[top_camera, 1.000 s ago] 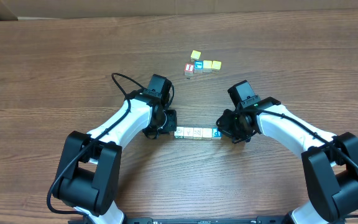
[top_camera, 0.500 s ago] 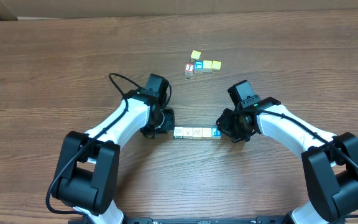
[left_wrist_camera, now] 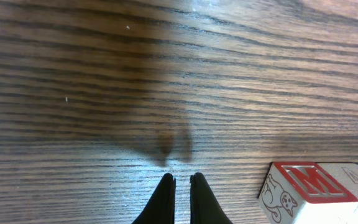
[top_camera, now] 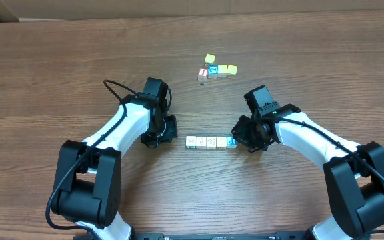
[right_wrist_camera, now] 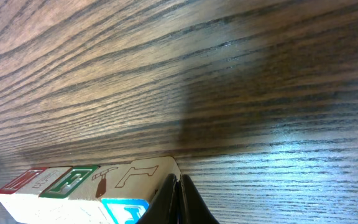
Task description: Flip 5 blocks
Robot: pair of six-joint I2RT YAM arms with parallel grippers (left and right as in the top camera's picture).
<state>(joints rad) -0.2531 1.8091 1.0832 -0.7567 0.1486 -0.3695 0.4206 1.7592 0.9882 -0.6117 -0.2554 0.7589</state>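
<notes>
Down on the brown wood-grain table (top_camera: 79, 67), the row of small wooden alphabet cubes (top_camera: 211, 142) lies in a straight line between the two arms, near the front middle. The left gripper (top_camera: 173, 132) sits low just off the row's left end, jaws pinched together on nothing, and its wrist view shows a clear gap to the whitish cube with the red-framed M (left_wrist_camera: 303, 190). On the other side, the right gripper (top_camera: 238, 138) has its jaws pressed together too, empty, tips right up against the row's right end, beside the blue-faced cube (top_camera: 232, 141). Farther back, well apart from the row, sits a small cluster of yellow, blue and red-lettered cubes (top_camera: 217, 69).
</notes>
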